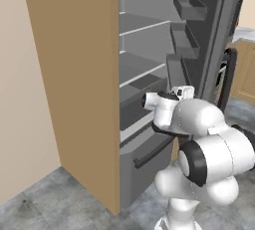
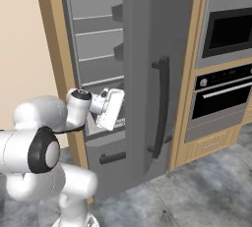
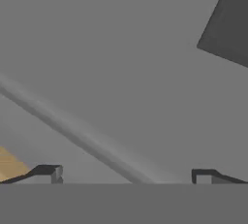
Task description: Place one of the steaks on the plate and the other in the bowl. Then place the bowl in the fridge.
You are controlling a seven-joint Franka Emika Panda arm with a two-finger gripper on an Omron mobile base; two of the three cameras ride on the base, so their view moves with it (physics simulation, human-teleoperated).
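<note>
The fridge (image 1: 144, 50) stands open, its grey shelves and drawers showing between tan side panels. Its door (image 2: 147, 73) is swung out to the right, with racks on the inner side (image 1: 187, 40). My hand (image 2: 109, 107) reaches into the fridge at the height of the lower shelf, above the drawer. In the hand view my gripper (image 3: 126, 175) is open, its two dark fingertips (image 3: 48, 172) far apart with nothing between them, facing a grey inner surface of the fridge (image 3: 121, 72). The steaks, the bowl and the plate are out of view.
A drawer with a dark bar handle (image 1: 149, 152) sits below my hand. The door's long dark handle (image 2: 160, 108) faces outward. Right of the fridge are black-glass built-in ovens (image 2: 226, 29) in wood cabinetry. A tan side panel (image 1: 74, 74) and beige wall bound the left.
</note>
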